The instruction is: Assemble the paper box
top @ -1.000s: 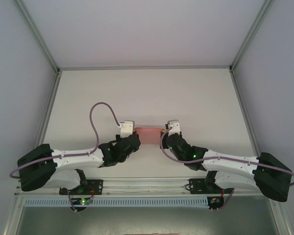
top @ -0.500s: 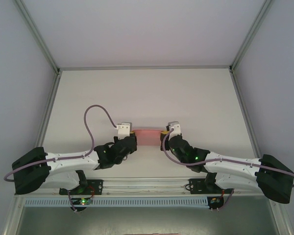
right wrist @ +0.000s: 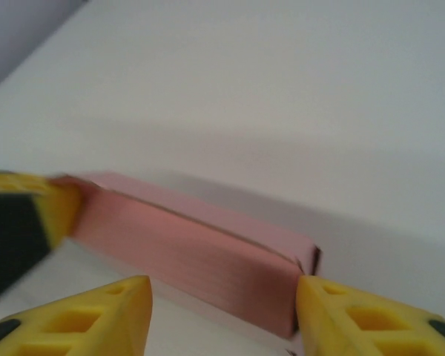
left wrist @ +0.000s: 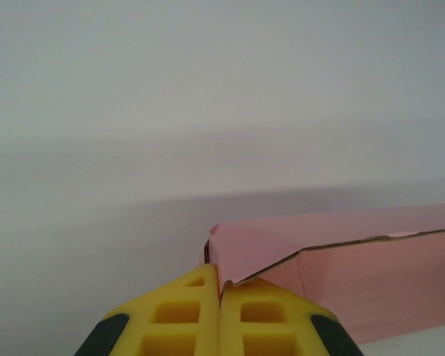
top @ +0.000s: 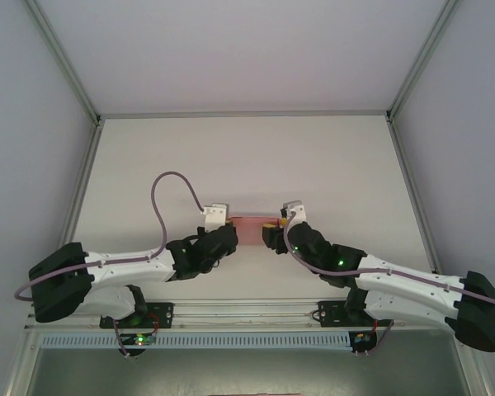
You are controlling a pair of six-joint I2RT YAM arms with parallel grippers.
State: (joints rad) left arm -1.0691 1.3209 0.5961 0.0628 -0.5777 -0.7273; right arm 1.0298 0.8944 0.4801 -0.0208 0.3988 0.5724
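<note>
My right jaws have just come apart: a second ago they were shut at the right end of the paper box, and now they stand spread on either side of that end, gripping nothing. The left jaws stay pressed together, pinching the flap at the box's left end. The box, folded into a long pink bar, spans the gap between the arms over the middle of the desk. I judge the right side is freed to regrip or tuck its end flap.

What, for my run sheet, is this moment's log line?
left tool: shut on paper box | right tool: open at its other end
</note>
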